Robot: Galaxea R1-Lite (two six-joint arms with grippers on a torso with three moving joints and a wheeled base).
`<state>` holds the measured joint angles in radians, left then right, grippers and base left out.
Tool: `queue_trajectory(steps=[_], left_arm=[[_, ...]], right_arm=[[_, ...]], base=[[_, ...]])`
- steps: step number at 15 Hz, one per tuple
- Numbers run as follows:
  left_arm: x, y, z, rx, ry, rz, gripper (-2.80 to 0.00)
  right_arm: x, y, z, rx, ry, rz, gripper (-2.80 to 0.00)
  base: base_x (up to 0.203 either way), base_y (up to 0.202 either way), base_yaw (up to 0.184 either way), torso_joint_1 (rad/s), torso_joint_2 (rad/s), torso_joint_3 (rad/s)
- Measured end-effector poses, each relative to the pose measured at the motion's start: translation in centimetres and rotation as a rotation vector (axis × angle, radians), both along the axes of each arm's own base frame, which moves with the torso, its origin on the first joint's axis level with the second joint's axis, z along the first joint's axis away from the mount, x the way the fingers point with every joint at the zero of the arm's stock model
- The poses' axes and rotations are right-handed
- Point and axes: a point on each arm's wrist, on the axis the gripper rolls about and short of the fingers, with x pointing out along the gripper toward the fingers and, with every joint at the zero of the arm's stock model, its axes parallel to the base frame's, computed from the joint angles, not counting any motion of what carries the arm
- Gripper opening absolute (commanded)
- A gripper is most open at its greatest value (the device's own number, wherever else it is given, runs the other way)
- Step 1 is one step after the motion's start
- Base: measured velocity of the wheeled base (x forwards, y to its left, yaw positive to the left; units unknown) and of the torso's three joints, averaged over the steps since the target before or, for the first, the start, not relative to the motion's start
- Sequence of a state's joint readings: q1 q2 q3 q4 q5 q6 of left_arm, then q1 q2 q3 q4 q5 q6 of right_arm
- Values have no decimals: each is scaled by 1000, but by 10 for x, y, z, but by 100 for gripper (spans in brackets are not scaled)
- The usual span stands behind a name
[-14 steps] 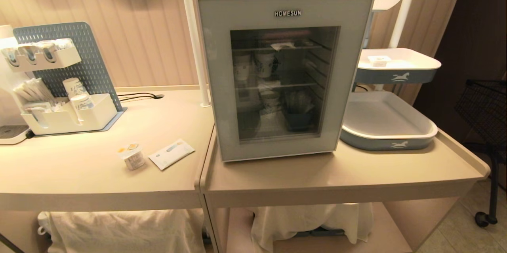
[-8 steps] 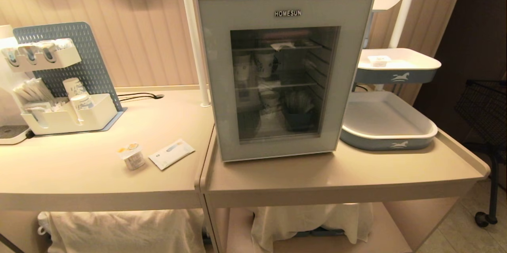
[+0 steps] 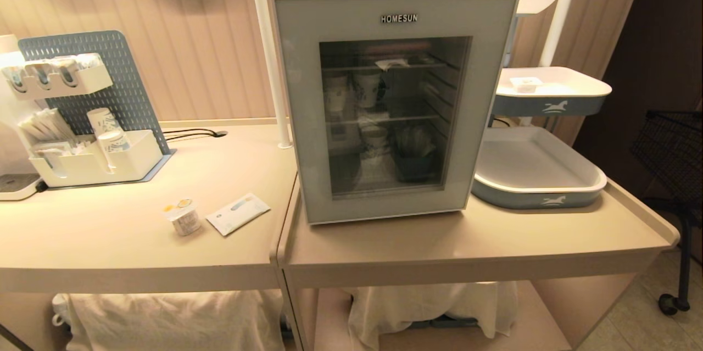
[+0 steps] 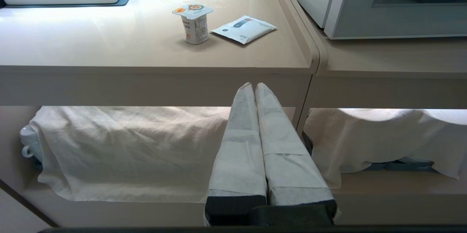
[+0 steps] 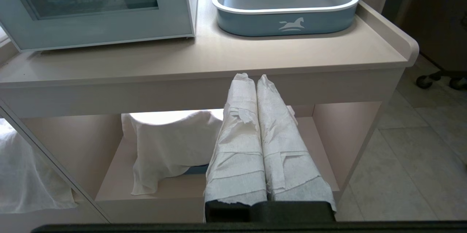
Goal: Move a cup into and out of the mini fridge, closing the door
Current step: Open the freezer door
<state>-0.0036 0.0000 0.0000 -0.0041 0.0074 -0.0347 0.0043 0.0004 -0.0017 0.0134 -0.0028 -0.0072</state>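
- While both arms wait low in front of the tables, the cup [image 3: 184, 216] stands upright on the left table [image 3: 110, 241], just beside a flat white sachet [image 3: 238, 213] and well left of the mini fridge [image 3: 392, 104].
- Left hand [image 4: 254, 86]: wrapped fingers pressed together, nothing between them, below the near table edge and pointing up toward the cup [image 4: 193, 23].
- Right hand [image 5: 251, 78]: fingers likewise pressed flat together and empty, beneath the right table's near edge, with the blue tray [image 5: 286, 7] beyond it.
- Door [image 3: 384, 202]: sitting flush on the fridge front, so it looks closed; paper cups show dimly behind the glass.
- Handling, as I judge it: the cup looks light, thin-walled plastic, so a hard squeeze could dent it or pop the foil lid. The printed side may be slick.
- Best hold, to my eye: across the side wall at mid-height, under the lid's overhanging rim, fingers spread first and kept clear of the sachet.
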Motion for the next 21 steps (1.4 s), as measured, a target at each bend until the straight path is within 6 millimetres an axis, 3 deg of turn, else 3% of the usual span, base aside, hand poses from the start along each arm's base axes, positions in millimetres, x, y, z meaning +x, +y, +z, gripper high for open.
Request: queue_trajectory(steps=[21], left_arm=[[0,0,0,3,1,1,-280]], right_arm=[[0,0,0,0,1,0,-280]], base=[[0,0,0,0,0,0]])
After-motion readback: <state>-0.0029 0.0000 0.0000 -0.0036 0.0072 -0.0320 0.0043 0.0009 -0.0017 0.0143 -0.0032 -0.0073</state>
